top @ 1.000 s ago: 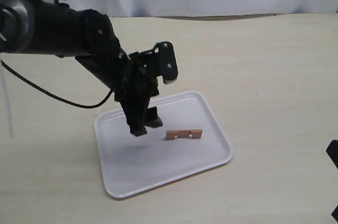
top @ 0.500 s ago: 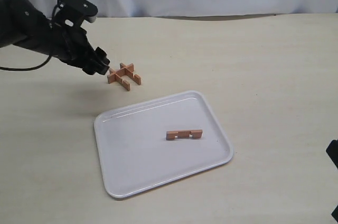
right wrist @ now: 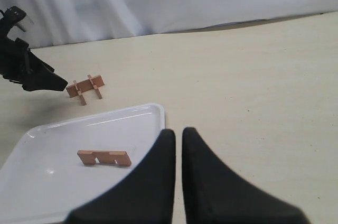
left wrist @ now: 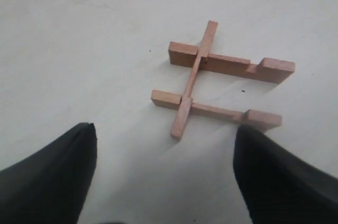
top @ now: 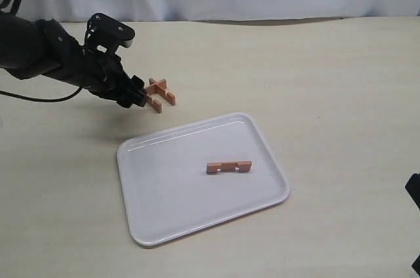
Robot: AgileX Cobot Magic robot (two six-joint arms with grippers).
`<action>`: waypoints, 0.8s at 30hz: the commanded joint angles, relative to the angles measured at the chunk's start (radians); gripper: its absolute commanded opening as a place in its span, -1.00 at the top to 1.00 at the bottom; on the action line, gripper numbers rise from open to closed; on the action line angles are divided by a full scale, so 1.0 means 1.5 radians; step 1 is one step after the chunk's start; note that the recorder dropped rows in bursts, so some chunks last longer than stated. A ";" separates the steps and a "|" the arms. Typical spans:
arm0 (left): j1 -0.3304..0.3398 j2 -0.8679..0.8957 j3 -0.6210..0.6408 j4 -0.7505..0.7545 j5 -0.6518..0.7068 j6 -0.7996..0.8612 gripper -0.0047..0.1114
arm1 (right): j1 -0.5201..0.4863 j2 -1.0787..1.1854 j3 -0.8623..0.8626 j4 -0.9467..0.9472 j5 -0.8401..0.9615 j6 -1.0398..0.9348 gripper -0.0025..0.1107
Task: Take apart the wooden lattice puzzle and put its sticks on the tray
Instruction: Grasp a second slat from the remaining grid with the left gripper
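Since a second ago our left arm has swung away from above the tray (top: 164,212) and gone over to the puzzle (top: 159,93), and in the last half second it has edged closer to it. We see the left pincer (top: 138,98) low over the surface (top: 328,94), its tips just beside the puzzle on its left side. In the left wrist view the pincer (left wrist: 165,134) is spread wide with nothing between its fingers (left wrist: 47,182); the puzzle (left wrist: 211,84) lies just ahead of them, untouched. What is left of it is three sticks: two notched bars lying parallel and one crossing both.

One loose stick (top: 228,167) lies flat on the tray, right of its middle, well apart from the puzzle, which sits on the bare surface beyond the tray's far left corner.

Our right pincer (right wrist: 178,131) is pressed nearly together and empty, hanging near the tray's right side (right wrist: 53,182).
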 commanded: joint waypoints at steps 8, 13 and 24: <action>-0.009 0.042 -0.008 -0.009 -0.037 -0.003 -0.26 | 0.000 -0.003 0.002 -0.005 0.001 -0.005 0.88; -0.018 0.047 -0.016 -0.010 -0.038 -0.003 -0.14 | 0.000 -0.003 0.002 -0.005 0.001 -0.005 0.88; -0.021 0.066 -0.016 -0.021 -0.068 -0.003 0.20 | 0.000 -0.003 0.002 -0.005 0.001 -0.005 0.88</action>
